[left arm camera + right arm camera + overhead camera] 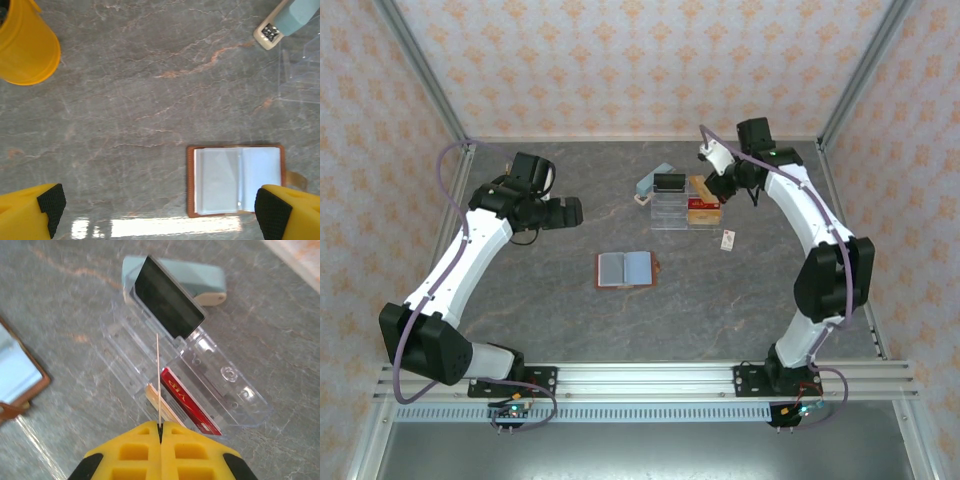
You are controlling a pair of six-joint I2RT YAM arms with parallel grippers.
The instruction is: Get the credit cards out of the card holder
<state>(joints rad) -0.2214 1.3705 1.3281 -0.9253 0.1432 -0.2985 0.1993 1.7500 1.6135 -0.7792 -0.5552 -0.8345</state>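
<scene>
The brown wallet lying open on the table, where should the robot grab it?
The card holder lies flat and open, pockets up, so only its thin edges offer a pinch. Probably best: the right edge by the little strap tab, coming down from above and slipping one finger under the brown cover.

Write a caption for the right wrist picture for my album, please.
Right gripper pinches a thin card edge-on over the clear organiser holding a red card.

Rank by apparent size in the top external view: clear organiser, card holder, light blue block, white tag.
1. clear organiser
2. card holder, clearly smaller, so this is not a close call
3. light blue block
4. white tag, clearly the smallest
</scene>
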